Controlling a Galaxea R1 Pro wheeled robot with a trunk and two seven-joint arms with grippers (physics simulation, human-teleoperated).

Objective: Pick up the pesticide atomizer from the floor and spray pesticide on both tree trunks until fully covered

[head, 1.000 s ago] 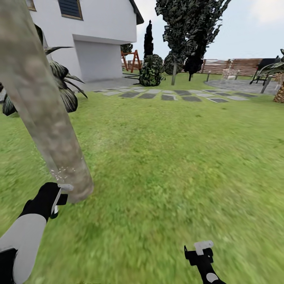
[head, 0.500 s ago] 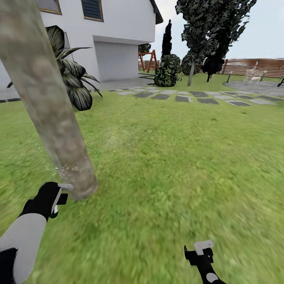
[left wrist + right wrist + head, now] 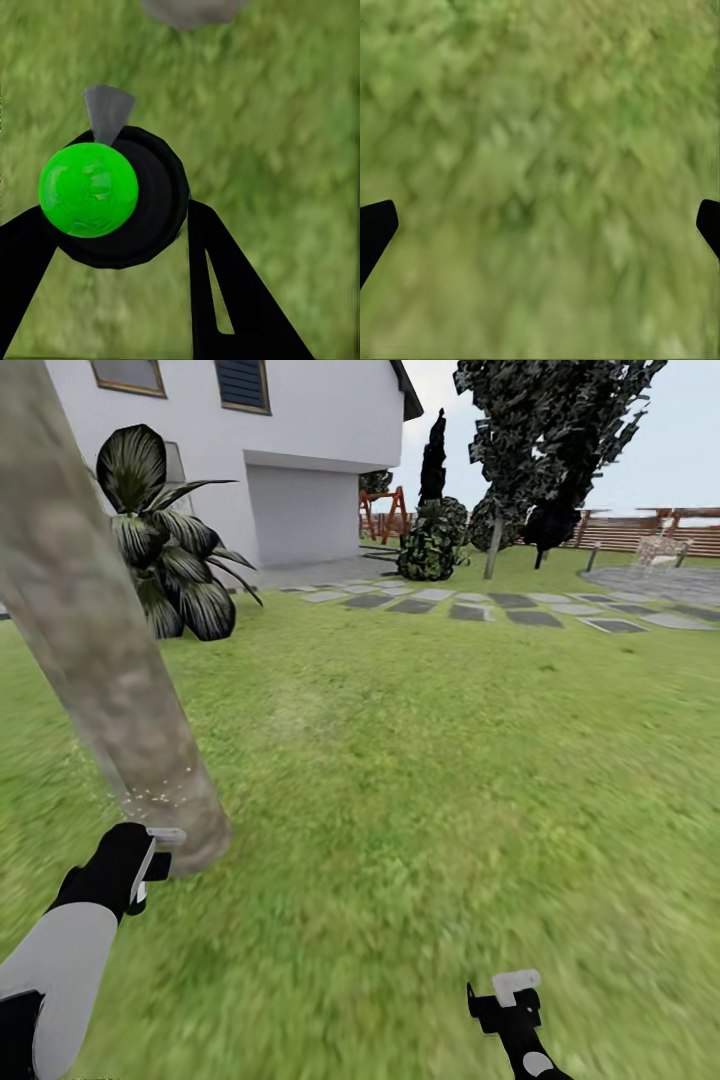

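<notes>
tree trunk cut off at top edge, crown unseen, atomizer body hidden beneath its cap

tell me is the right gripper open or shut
Open: in the right wrist view the right gripper's two black fingertips sit at opposite picture edges, only grass between them.

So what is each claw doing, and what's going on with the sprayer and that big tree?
Left claw: shut on the sprayer.
Right claw: open, holding nothing, over the grass.
Sprayer: gripped in the left claw, nozzle near the tree trunk.
Tree trunk: standing, with small white specks low on the bark.
</notes>
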